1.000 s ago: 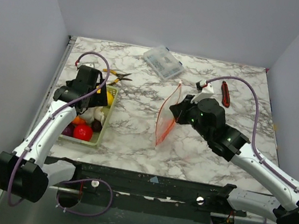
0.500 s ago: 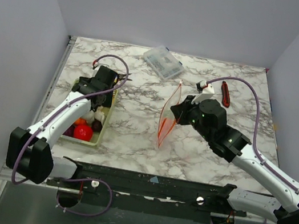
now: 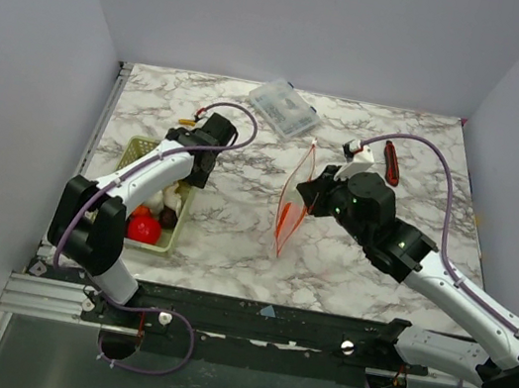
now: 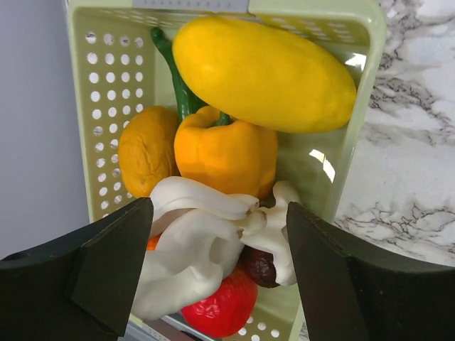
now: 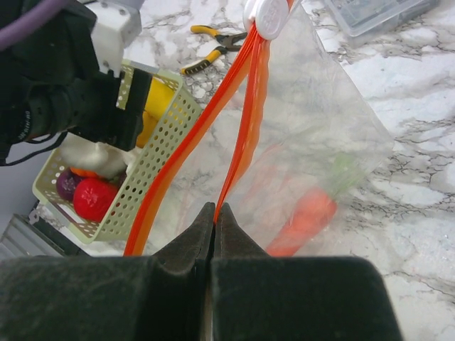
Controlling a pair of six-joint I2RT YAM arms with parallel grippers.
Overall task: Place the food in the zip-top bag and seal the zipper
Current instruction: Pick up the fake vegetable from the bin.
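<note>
Loading food (image 4: 263, 74): hovers left tool (image 4: 217, 213) spread over basket (image 4: 323, 21), pinches bag's (image 5: 327, 135) zipper (image 5: 247, 128) with right tool (image 5: 215, 213) beside basket; next, grasp one piece.

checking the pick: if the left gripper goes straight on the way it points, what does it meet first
Probably the white food piece, framed by the open left gripper, atop the pile in the green basket. Depth is unclear, though.
</note>
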